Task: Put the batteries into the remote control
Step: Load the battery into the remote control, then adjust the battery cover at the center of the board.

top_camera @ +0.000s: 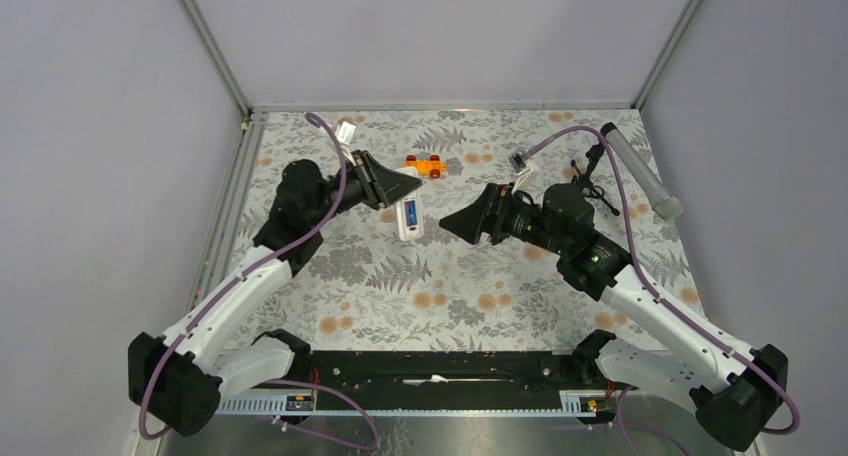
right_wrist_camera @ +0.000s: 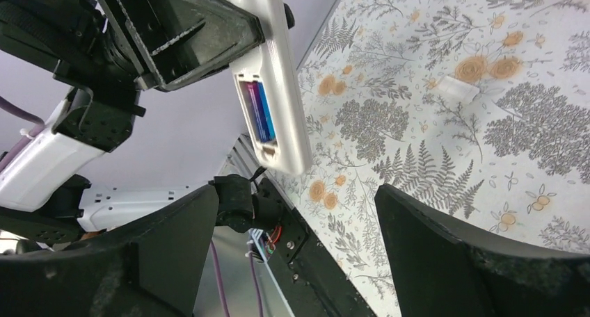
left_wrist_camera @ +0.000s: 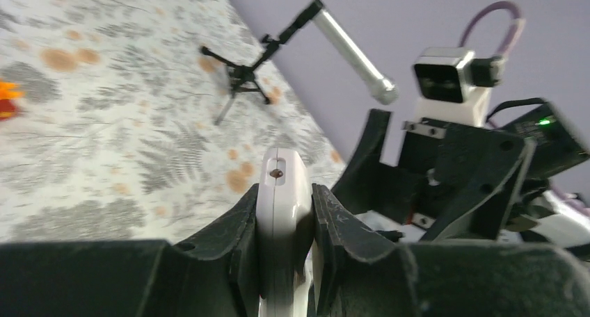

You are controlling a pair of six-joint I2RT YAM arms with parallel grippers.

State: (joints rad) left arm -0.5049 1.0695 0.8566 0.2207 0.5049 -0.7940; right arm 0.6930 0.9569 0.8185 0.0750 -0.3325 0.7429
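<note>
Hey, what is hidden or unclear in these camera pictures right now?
Left wrist view: remote is edge-on, lower end cut by the frame edge.
Top view: batteries too small to count.
Right wrist view: remote's top end cut by the frame edge.

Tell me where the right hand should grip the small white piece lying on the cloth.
Take the white piece across its short width, coming straight down from above: it lies flat on the table, so only its long edges offer the open right hand purchase, I judge.
</note>
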